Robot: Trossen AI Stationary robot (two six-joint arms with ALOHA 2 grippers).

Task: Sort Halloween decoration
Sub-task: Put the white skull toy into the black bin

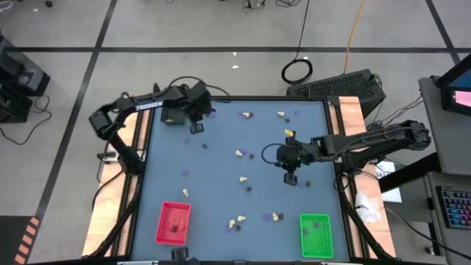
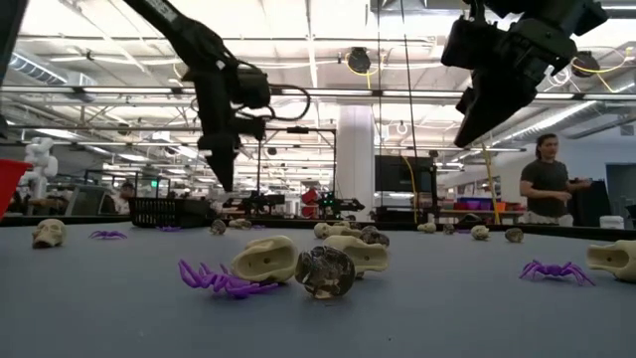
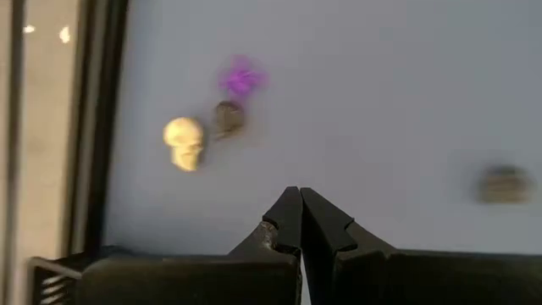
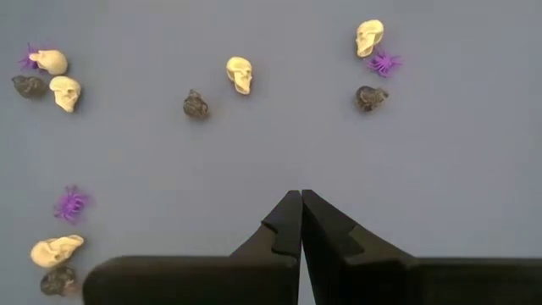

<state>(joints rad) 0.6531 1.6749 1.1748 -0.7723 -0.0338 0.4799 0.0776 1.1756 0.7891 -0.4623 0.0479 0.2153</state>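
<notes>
Red plastic forms the tray [image 1: 174, 222] near the front left corner of the blue-grey surface [image 1: 221, 191]; a small dark lump lies inside it, too small to identify. The green tray [image 1: 316, 235] sits near the front right corner with a few dark specks in it, also too small to name. A black basket-like tray shows at the far edge in the low view [image 2: 159, 211].

The Halloween trinkets lie scattered loose across the surface. In the low view a cream skull [image 2: 264, 260], a dark skull [image 2: 325, 271] and a purple spider [image 2: 213, 279] sit bunched together, touching or nearly so, with another purple spider [image 2: 555, 269] apart to one side. The right wrist view shows more cream skulls [image 4: 240, 74], dark skulls [image 4: 196, 104] and spiders [image 4: 71, 203] spread over the surface.

The left gripper [image 1: 196, 126] hangs above the far left part of the surface, its fingers [image 3: 288, 222] pressed together on nothing. Ahead of it lie a cream skull [image 3: 185, 142], a dark skull [image 3: 227, 118] and a purple spider [image 3: 241, 79] in a tight group. The right gripper [image 1: 291, 177] hovers over the middle right, fingers [image 4: 288, 224] likewise closed and empty.

A person [image 2: 546, 182] stands in the room beyond.
</notes>
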